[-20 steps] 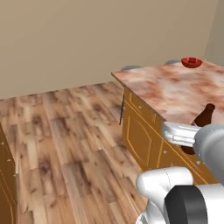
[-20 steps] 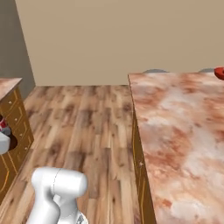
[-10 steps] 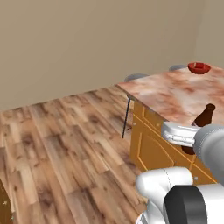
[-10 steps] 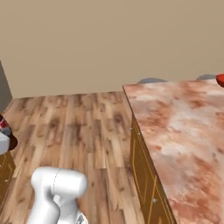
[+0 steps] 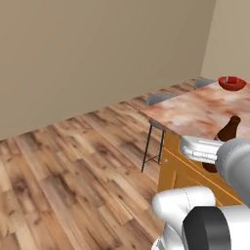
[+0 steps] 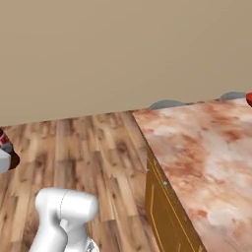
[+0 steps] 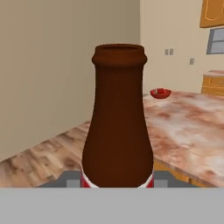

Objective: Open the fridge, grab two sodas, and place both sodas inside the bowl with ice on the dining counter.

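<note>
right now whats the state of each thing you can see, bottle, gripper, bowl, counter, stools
bottle: upright, held in the gripper, over the floor, short of the counter
gripper: shut on the bottle
bowl: upright on the far end of the dining counter, contents too small to tell
dining counter: top bare near the robot
stools: tucked in at the counter's far side

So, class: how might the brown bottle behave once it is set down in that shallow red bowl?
The bottle is tall and slim, so it probably tips easily. Its glossy, round body may roll or slide. The bowl looks low, so it likely gives little support.
</note>
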Motion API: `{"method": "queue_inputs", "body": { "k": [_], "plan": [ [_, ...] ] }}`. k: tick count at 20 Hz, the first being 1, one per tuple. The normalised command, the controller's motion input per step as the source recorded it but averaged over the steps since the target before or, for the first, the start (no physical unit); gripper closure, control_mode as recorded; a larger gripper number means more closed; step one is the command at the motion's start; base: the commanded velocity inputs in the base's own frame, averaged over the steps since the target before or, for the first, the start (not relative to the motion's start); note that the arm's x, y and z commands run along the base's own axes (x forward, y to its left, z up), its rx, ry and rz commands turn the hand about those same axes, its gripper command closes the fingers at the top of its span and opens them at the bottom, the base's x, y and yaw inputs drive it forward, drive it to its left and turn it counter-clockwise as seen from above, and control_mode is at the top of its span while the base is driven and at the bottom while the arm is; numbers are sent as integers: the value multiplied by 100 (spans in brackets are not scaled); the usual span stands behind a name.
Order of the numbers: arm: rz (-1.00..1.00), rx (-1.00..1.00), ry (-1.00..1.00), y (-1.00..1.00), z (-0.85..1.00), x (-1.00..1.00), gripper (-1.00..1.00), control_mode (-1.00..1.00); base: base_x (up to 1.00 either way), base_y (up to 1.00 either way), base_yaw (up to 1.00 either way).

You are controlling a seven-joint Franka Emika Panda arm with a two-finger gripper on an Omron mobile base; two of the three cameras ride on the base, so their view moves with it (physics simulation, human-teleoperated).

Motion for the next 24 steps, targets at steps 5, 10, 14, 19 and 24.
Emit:
{"method": "queue_inputs", "body": {
  "k": [5,10,14,19,24],
  "plan": [
    [0,0,0,0,0,0,100,100,100,70,-27],
    [0,0,0,0,0,0,100,100,100,70,-27],
    [0,0,0,0,0,0,100,100,100,69,-29],
    [0,0,0,0,0,0,100,100,100,70,-38],
    [0,0,0,0,0,0,100,100,92,64,-48]
  ]
}}
